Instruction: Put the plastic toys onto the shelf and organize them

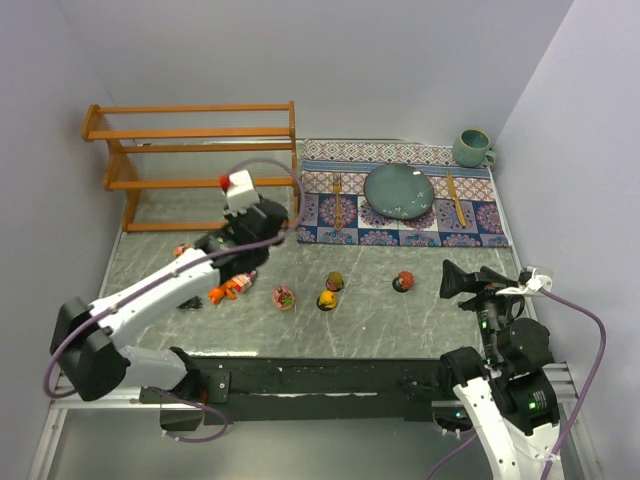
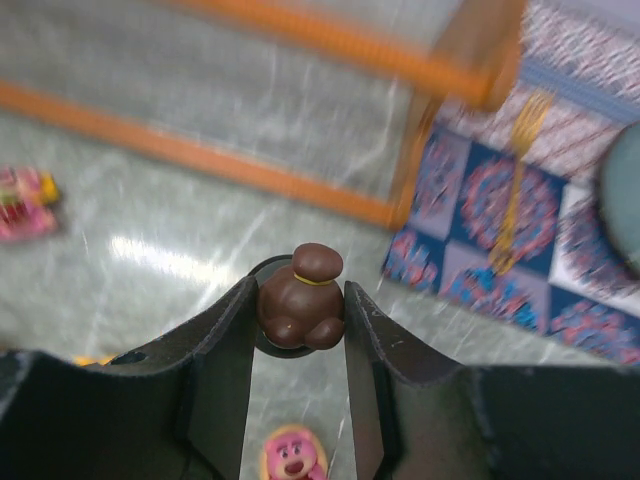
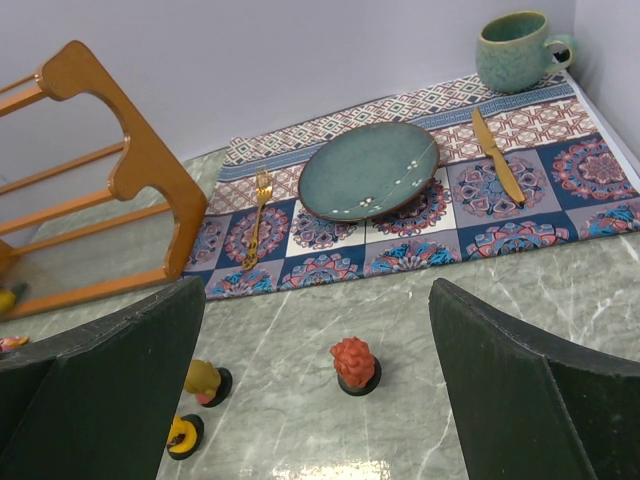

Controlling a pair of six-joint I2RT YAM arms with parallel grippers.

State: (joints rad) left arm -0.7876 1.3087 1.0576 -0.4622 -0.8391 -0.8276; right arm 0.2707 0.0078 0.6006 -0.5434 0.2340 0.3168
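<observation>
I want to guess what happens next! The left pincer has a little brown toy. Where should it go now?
Probably forward to the shelf. The left pincer is shut on the brown toy, and the shelf's orange rails stand just ahead, so carrying the toy there seems the sensible next bit.

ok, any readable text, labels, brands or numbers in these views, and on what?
None can be read in any view.
The placemat carries only ornament, no letters.
The mug, plate and shelf are unmarked.
The brown toy in the left hand and the red toy show no print.
</observation>
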